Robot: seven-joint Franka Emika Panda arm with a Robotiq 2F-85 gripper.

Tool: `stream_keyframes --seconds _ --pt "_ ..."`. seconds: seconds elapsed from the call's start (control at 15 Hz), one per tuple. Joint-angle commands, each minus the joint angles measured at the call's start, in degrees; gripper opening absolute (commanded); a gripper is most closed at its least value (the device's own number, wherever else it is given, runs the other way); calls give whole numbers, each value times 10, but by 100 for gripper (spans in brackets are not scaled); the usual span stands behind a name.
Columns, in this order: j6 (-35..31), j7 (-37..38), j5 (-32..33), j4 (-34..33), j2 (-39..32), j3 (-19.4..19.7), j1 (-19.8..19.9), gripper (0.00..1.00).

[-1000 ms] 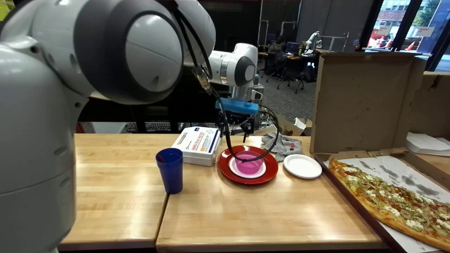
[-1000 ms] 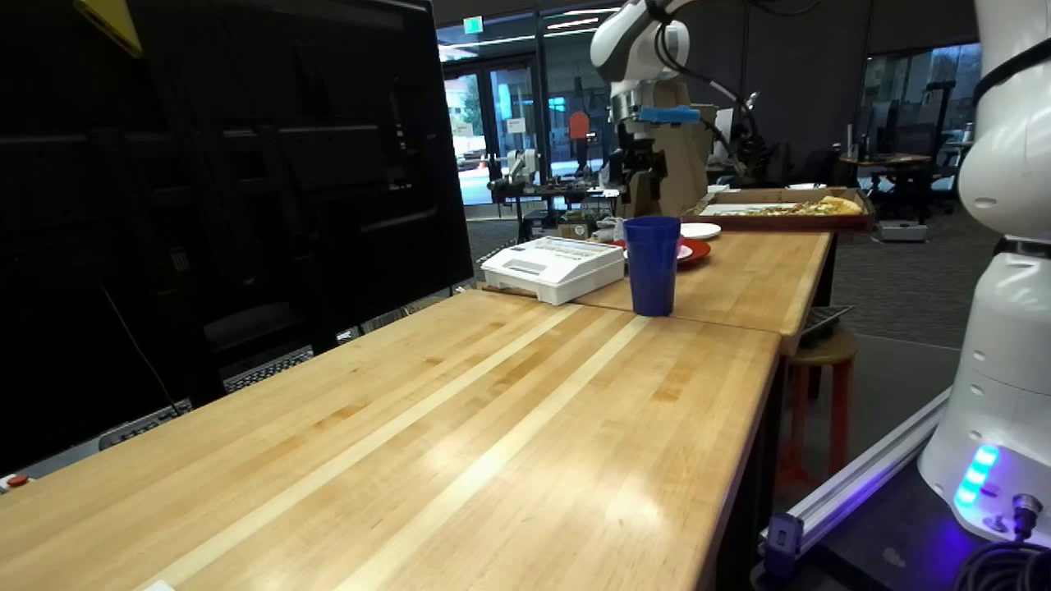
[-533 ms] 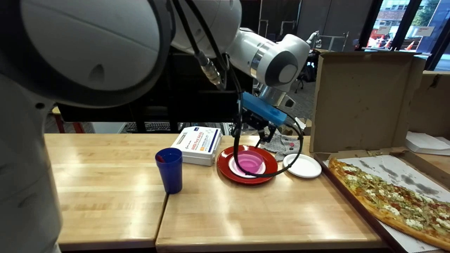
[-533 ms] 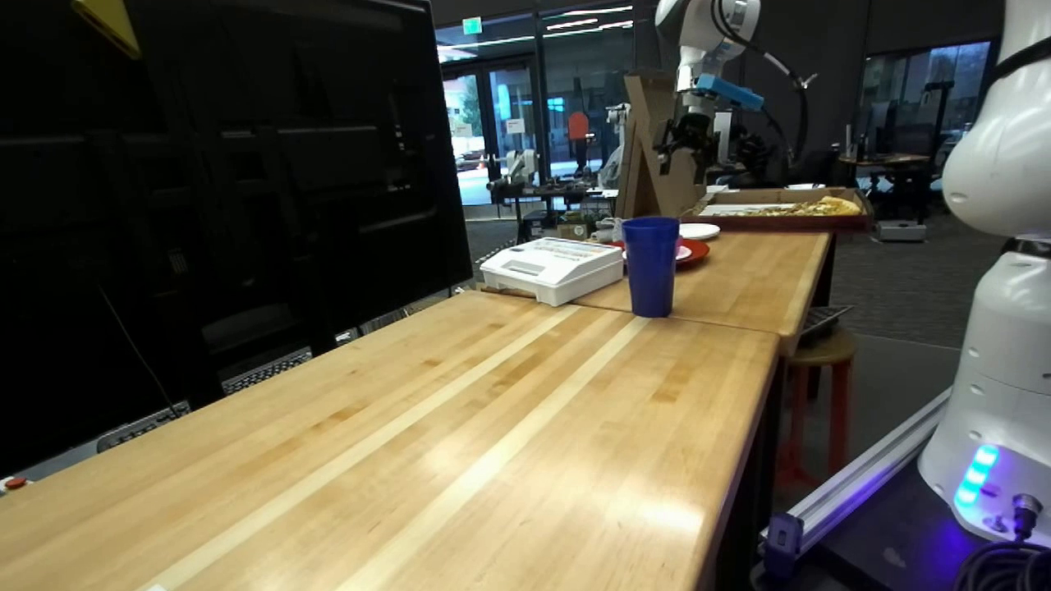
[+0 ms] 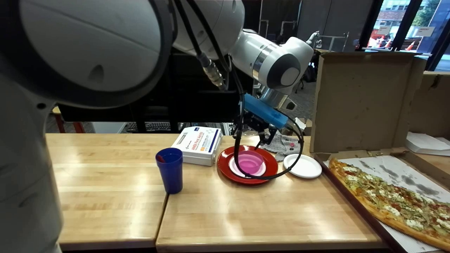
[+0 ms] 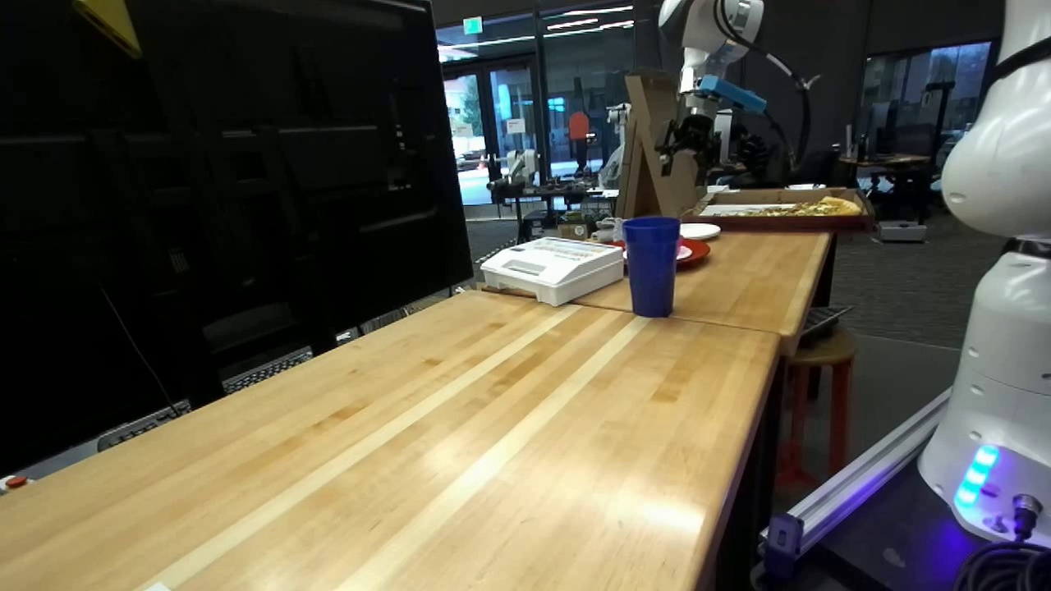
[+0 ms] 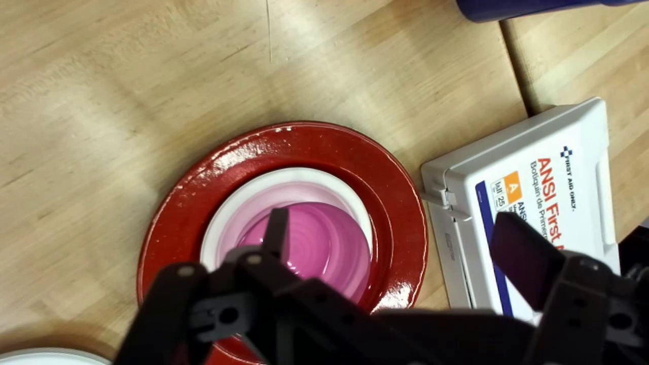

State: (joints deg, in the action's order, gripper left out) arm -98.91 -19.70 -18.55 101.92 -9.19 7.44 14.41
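My gripper stands open in the wrist view, its fingers wide apart with nothing between them. One finger overlaps the pink bowl in that view; the other overlaps a white first aid kit. The bowl rests on a small white plate, which lies on a larger red plate. From an exterior view the gripper hangs tilted above the back of the red plate, apparently touching nothing. Its own body hides part of the bowl and plates in the wrist view.
A blue cup with something red inside stands at the seam between two tables. Another white plate and a grey cloth lie near the red plate. An open pizza box holds pizza. A cable loop hangs beside the gripper.
Over the first half second the arm swung toward the pizza box and the gripper tilted. Since then it has hardly moved. The tableware, cup and kit stayed in place.
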Motion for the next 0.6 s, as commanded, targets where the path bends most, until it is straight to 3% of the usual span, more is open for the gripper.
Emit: stream_keyframes --seconds 0.0,0.53 --pt "2 -1 -1 -2 -1 5 -4 100" --pt "22 -17 9 -18 -15 5 -3 100"
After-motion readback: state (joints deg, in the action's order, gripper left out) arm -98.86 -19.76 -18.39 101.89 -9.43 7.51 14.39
